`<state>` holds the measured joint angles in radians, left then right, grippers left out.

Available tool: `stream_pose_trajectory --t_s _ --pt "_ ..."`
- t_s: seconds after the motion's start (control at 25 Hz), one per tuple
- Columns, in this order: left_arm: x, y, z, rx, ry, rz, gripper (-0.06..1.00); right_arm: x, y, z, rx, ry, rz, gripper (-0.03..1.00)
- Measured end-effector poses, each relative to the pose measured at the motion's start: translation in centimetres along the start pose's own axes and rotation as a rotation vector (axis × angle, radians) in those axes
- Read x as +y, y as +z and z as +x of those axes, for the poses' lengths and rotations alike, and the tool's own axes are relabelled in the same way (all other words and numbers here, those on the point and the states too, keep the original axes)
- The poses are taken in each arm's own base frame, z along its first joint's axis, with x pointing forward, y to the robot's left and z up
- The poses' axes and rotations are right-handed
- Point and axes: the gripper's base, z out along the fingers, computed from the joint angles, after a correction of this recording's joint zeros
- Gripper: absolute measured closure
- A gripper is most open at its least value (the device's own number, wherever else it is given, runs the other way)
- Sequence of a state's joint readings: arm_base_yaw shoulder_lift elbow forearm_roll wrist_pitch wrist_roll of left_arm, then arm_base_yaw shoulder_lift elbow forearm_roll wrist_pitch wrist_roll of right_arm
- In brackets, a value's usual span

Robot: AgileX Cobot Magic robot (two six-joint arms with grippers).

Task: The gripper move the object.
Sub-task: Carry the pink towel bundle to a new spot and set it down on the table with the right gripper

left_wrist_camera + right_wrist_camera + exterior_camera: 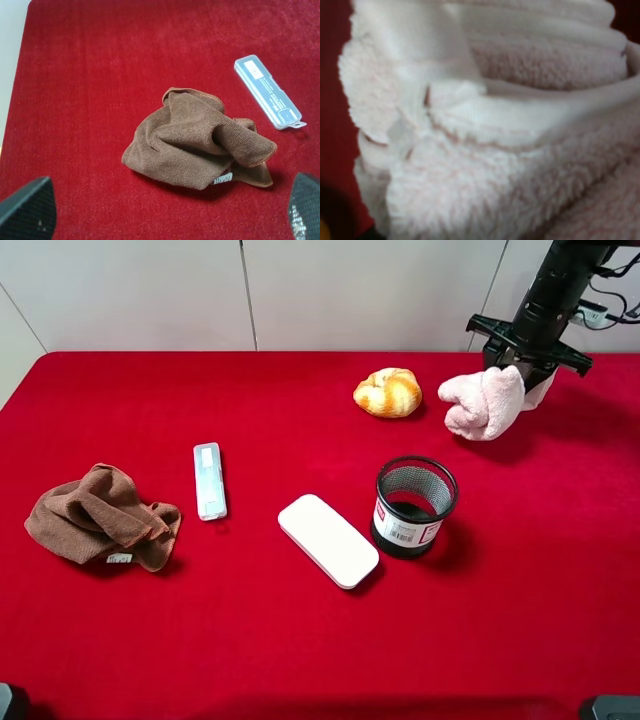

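Note:
A fluffy pale pink cloth point(483, 403) hangs from my right gripper point(527, 368) at the back right of the red table point(300, 640). The gripper is shut on the cloth's upper end. The cloth fills the right wrist view point(490, 130) and hides the fingers there. I cannot tell whether its lower end touches the table. My left gripper point(165, 220) is open and empty, with its dark fingertips point(27, 210) at the corners of the left wrist view. It hovers above a crumpled brown cloth point(200, 142), which lies at the left point(100, 517).
A bread roll point(388, 392) lies just left of the pink cloth. A black mesh cup point(414, 506) stands mid-right, a white flat case point(328, 540) beside it. A clear slim box point(209, 480) lies right of the brown cloth, also seen in the left wrist view point(267, 91).

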<state>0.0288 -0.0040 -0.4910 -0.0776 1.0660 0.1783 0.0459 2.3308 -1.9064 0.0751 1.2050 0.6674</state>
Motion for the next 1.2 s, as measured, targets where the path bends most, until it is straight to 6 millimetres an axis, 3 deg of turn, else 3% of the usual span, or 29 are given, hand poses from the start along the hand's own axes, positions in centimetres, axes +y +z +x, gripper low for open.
stream_pose_trajectory --t_s 0.24,0.84,1.2 --pt "0.0 0.0 0.0 0.0 0.0 0.0 0.03 0.0 -1.2 0.1 -0.016 -0.025 -0.012 0.61" --pt "0.0 0.0 0.0 0.0 0.0 0.0 0.03 0.0 -7.1 1.0 -0.11 -0.167 -0.091 0.61" --pt "0.0 0.0 0.0 0.0 0.0 0.0 0.03 2.6 -9.7 4.3 -0.142 -0.33 -0.142 0.61"
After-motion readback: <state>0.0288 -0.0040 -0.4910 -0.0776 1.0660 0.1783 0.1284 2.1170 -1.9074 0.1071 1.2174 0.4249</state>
